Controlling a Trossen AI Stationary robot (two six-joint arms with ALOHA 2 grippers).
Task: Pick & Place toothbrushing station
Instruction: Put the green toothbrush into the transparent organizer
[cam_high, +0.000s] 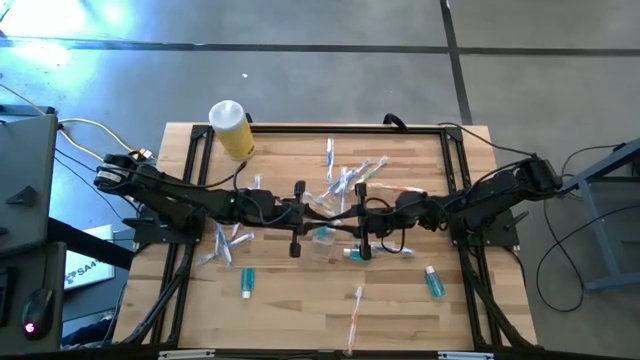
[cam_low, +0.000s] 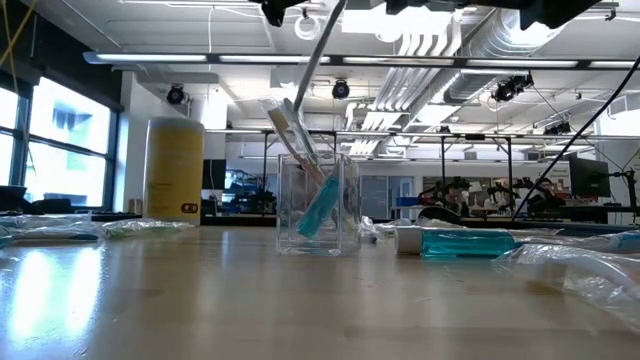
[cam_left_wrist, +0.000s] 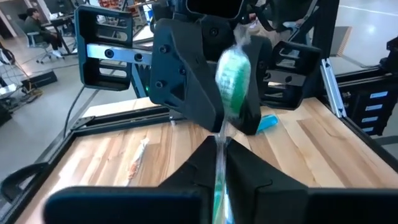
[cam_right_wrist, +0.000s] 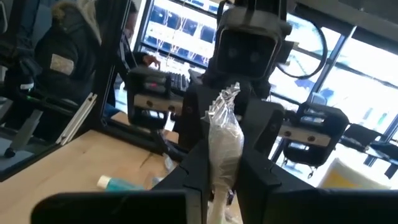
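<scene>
Your left hand (cam_left_wrist: 219, 163) pinches a wrapped toothbrush (cam_left_wrist: 231, 81) over mid-desk; your right hand (cam_right_wrist: 217, 177) pinches the same wrapped brush (cam_right_wrist: 224, 140), facing it closely. The cup (cam_low: 318, 205) stands below between them, already holding 1 tube and brushes. You look to be at the loading step: next, lower a brush into the cup without bumping the other hand. Tubes (cam_high: 434, 282) lie well apart; the desk (cam_high: 300, 305) edges are far off.

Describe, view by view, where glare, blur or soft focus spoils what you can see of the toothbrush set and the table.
High view: glare whitens the floor at top left. Low view: the near table is soft, with window sheen at left; the clear cup is sharper. Left wrist view: the green-headed wrapped toothbrush is smeared. Right wrist view: bright windows behind, and the wrapped toothbrush looks washed out.
</scene>
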